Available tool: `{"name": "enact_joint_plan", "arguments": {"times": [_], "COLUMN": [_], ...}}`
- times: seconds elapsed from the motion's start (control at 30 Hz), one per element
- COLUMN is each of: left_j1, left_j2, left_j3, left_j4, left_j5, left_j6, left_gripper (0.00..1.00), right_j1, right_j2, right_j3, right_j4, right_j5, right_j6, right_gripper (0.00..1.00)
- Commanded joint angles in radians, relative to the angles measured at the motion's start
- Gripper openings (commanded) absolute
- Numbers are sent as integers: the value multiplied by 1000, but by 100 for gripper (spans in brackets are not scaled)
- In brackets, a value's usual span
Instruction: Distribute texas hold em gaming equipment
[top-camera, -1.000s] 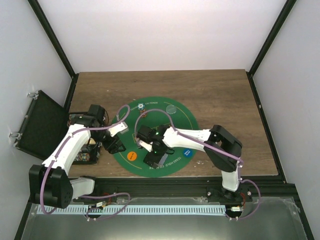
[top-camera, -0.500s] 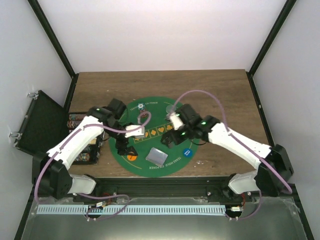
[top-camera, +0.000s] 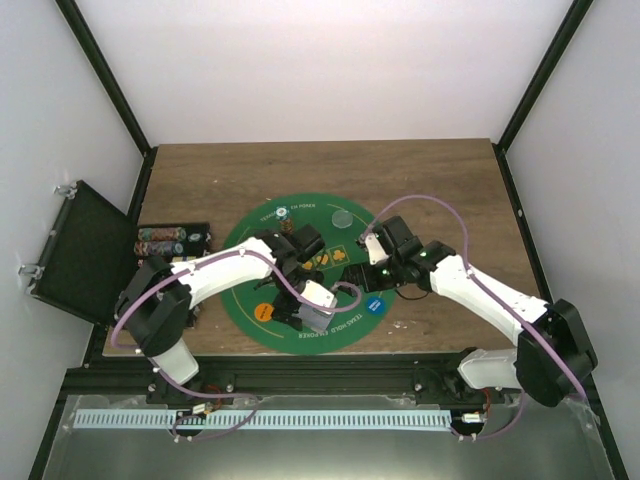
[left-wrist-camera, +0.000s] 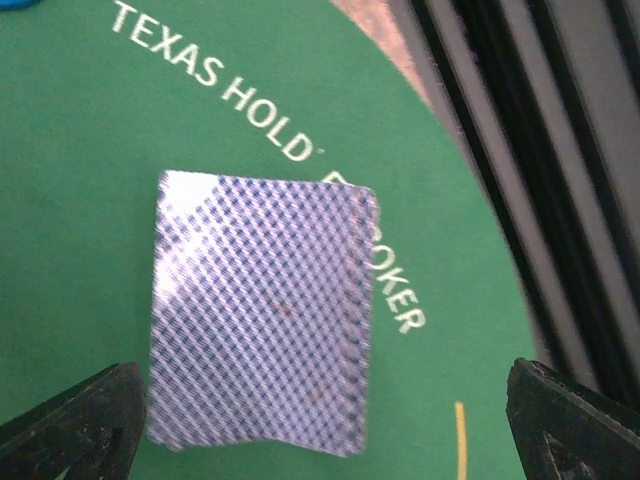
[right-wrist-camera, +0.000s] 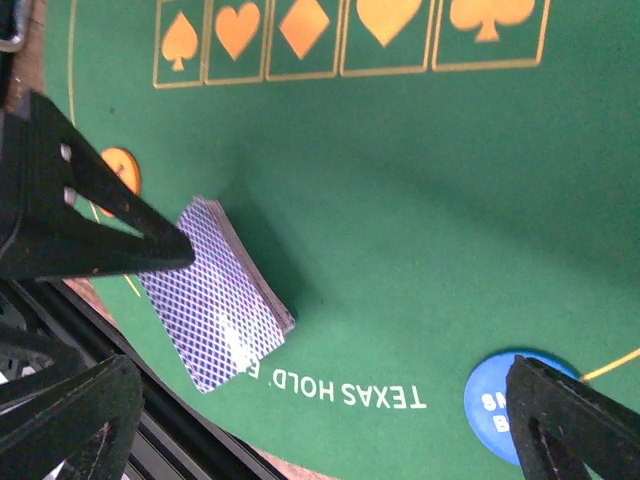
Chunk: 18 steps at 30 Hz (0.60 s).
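A deck of playing cards (left-wrist-camera: 260, 320) lies face down, blue-patterned back up, on the round green poker mat (left-wrist-camera: 90, 180) near its front edge. My left gripper (left-wrist-camera: 320, 435) hovers right over the deck, open, its fingertips (left-wrist-camera: 70, 425) well clear on either side. From above, the deck (top-camera: 322, 320) is partly under the left gripper (top-camera: 305, 312). My right gripper (top-camera: 380, 275) is open and empty over the mat's right part. It sees the deck (right-wrist-camera: 215, 295), an orange disc (right-wrist-camera: 120, 170) and a blue disc (right-wrist-camera: 500, 405).
A pale disc (top-camera: 342, 217) and a small white disc (top-camera: 282, 212) sit at the mat's far side. An orange disc (top-camera: 263, 312) lies left of the deck. An open black case (top-camera: 80, 250) and a chip rack (top-camera: 170, 240) stand left.
The right gripper left the deck on the mat and drew back to the right. The left arm swung across from the mat's left edge to above the deck, its jaws opening wider.
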Motion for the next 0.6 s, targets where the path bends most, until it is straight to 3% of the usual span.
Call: {"name": "enact_joint_plan", "arguments": {"times": [0.0,0.57], "left_j1": [-19,-24], "left_j2": [54,139], "left_j3": [48,32], "left_j4": [67,75], "left_j5": [-53,-48], "left_j6": [45,32], "left_gripper": [100,100], "right_j1": [-6,-35], "right_j2": [3,12], "right_j3": [-23,-72], "right_j4": [23,31], "right_j5": [-31,-6], "right_j6": [21,57], "right_gripper": [100,100]}}
